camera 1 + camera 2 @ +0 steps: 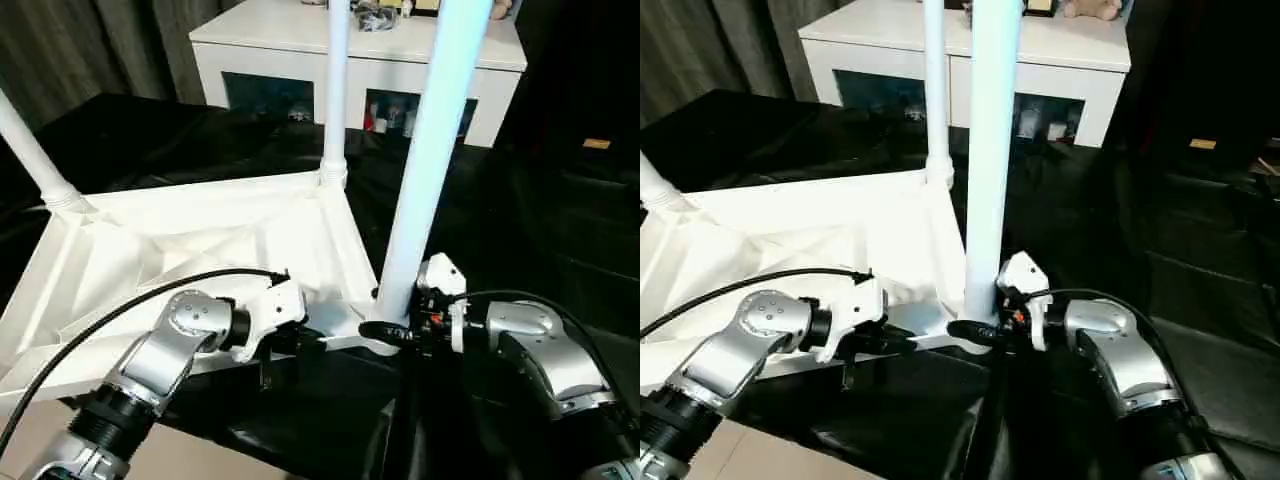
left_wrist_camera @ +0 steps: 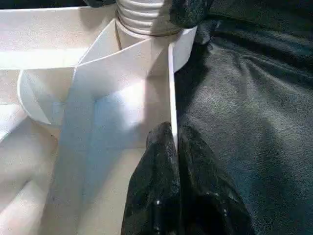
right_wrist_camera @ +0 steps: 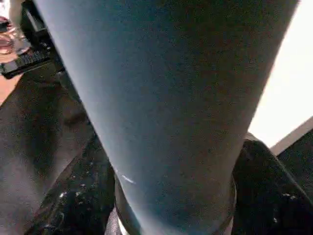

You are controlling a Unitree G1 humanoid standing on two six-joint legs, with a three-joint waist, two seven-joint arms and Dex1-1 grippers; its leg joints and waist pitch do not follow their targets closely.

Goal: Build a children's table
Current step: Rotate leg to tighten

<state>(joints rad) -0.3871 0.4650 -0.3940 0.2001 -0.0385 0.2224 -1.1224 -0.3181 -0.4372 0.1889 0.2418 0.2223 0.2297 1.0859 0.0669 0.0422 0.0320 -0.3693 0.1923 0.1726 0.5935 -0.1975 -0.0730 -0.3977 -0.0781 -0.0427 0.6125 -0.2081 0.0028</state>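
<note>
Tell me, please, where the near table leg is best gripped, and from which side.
Grip the near leg low, just above its ribbed collar at the table top corner. It is a round, upright post, so jaws coming level from the robot's right can close around it. The right gripper sits there with its jaws on both sides of the leg.

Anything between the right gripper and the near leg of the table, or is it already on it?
Nothing visible in the way. The right gripper already has its fingers on either side of the near leg at its base, where it meets the upturned table top. The left gripper is shut on the top's rim beside that corner.
</note>
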